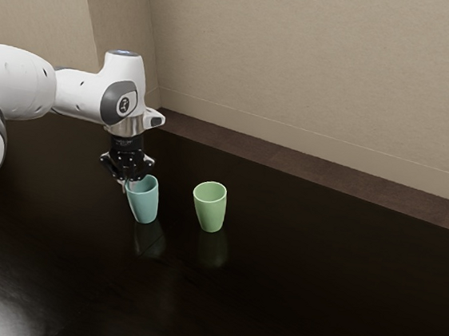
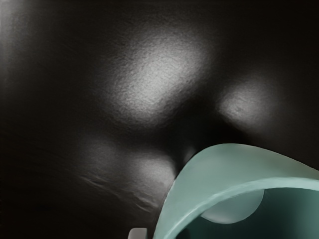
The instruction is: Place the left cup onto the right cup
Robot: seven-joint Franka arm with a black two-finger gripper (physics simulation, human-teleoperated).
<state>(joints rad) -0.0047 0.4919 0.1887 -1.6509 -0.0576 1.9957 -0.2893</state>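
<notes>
A teal cup (image 1: pixel 144 200) was gripped at its rim by the black gripper (image 1: pixel 129 179) and was held tilted, low over the dark table (image 1: pixel 292 287). A green cup (image 1: pixel 209 206) was seen standing upright nearby, toward the exterior view's right, not touching it.

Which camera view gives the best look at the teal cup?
The exterior view: it shows the whole teal cup from the side, at the gripper, with the green cup standing apart on the exterior view's right. The wrist view gives part of its rim and inside, close up.
</notes>
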